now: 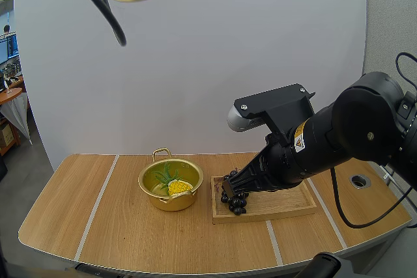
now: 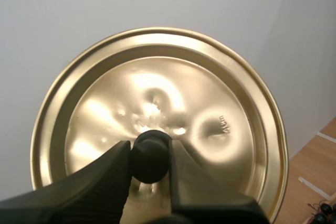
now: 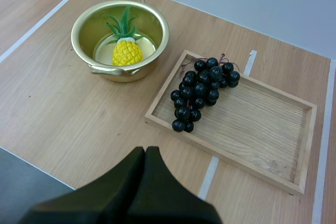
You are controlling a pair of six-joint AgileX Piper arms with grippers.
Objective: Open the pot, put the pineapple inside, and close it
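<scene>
Pinch the round black knob [image 2: 150, 160] of the shallow golden metal lid [image 2: 157, 93] with the left gripper [image 2: 149, 146], one ribbed finger pressed to each side of the knob. Hold that lid high over the light wooden table with pale stripes [image 3: 68, 114], tilted, at about 12 o'clock from the pot in the high view and well apart from it.

Find the small yellow toy pineapple with green leaves [image 3: 127, 52] lying inside the open round golden metal pot with loop handles [image 3: 147, 66], resting on the pot's floor, leaves toward 10 o'clock in the high view and fruit toward 4 o'clock. Reckon it at roughly 6 o'clock from the lid and left gripper, far beneath them, without contact.

Carry the right gripper [image 3: 146, 151] with its two black fingers pressed together into one dark wedge, gripping nothing, above the table. From its tips in the high view, read the pineapple at about 9 o'clock, near but apart, with the pot's wall in between.

See the pot at 9 o'clock from the rectangular light wooden tray [image 3: 262, 129], just beside it and not touching. See a bunch of dark, nearly black grapes [image 3: 202, 90] lying in the tray at the end nearest the pot, with the right gripper's fingers clear of it in the right wrist view
</scene>
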